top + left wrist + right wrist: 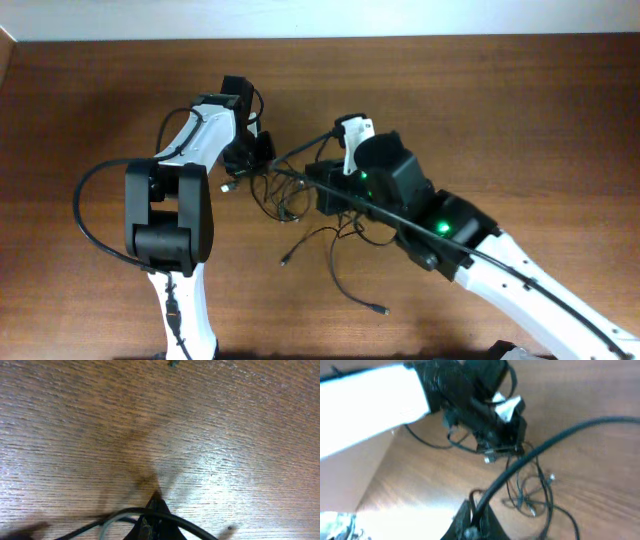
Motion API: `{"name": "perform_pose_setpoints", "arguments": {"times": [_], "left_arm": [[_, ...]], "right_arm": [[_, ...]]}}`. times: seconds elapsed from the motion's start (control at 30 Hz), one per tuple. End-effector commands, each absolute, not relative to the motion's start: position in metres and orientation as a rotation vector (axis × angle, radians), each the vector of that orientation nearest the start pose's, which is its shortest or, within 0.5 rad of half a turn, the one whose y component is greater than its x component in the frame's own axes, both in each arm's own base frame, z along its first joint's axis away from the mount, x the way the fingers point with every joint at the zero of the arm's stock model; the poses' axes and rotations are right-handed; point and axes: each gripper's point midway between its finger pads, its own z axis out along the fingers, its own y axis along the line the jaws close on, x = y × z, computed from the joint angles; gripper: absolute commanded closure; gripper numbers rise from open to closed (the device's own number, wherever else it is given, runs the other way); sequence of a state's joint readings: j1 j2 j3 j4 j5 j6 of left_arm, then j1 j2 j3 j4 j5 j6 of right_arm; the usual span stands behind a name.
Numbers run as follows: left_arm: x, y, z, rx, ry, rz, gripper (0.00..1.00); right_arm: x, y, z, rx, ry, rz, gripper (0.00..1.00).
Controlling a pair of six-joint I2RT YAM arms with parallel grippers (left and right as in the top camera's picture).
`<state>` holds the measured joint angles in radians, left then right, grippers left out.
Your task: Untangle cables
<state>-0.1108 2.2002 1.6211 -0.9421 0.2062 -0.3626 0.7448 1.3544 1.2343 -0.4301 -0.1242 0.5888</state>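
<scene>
PROGRESS partway | cables (300,205) mid-table between the arms, core knotted, two plug ends (381,311) trailing free | left gripper (155,504) shut and empty | right gripper (471,512) clamped on a strand | TODO: pull loops apart, separate each cord

My cables (290,198): a loose black tangle at mid-desk (500,100).
They are thin black cords lying flat on the brown wood, knotted into small overlapping loops. My right wrist view shows several loops crossing one another, with little pale plug ends among them. Two strands trail free toward me, the longer one curving out to a small plug (381,311) and the shorter one ending well apart from it.
</scene>
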Motion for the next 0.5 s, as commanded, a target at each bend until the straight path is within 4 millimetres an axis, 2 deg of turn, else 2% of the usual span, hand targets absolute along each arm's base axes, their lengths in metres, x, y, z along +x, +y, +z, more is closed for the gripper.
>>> {"name": "perform_pose_setpoints", "arguments": {"times": [0.0,0.13,0.2,0.23,0.33,0.4,0.47], "left_arm": [[0.413,-0.082,-0.007,-0.392,3.125,-0.326,0.98],[0.413,-0.082,-0.007,-0.392,3.126,-0.326,0.98],[0.413,-0.082,-0.007,-0.392,3.126,-0.326,0.98],[0.413,-0.082,-0.007,-0.393,3.127,-0.325,0.98],[0.412,-0.082,-0.007,-0.393,3.129,-0.325,0.98],[0.412,-0.082,-0.007,-0.393,3.129,-0.325,0.98],[0.411,-0.082,-0.007,-0.394,3.133,-0.324,0.98]], "right_arm": [[0.291,0.296,0.339,-0.314,2.141,0.891,0.96],[0.28,0.286,0.404,-0.37,2.042,0.89,0.96],[0.279,0.284,0.425,-0.369,1.991,0.901,0.96],[0.282,0.281,0.428,-0.349,1.981,0.881,0.96],[0.29,0.276,0.419,-0.316,2.008,0.822,0.96],[0.292,0.276,0.397,-0.32,2.086,0.778,0.96],[0.294,0.274,0.351,-0.329,2.255,0.672,0.96]]}}
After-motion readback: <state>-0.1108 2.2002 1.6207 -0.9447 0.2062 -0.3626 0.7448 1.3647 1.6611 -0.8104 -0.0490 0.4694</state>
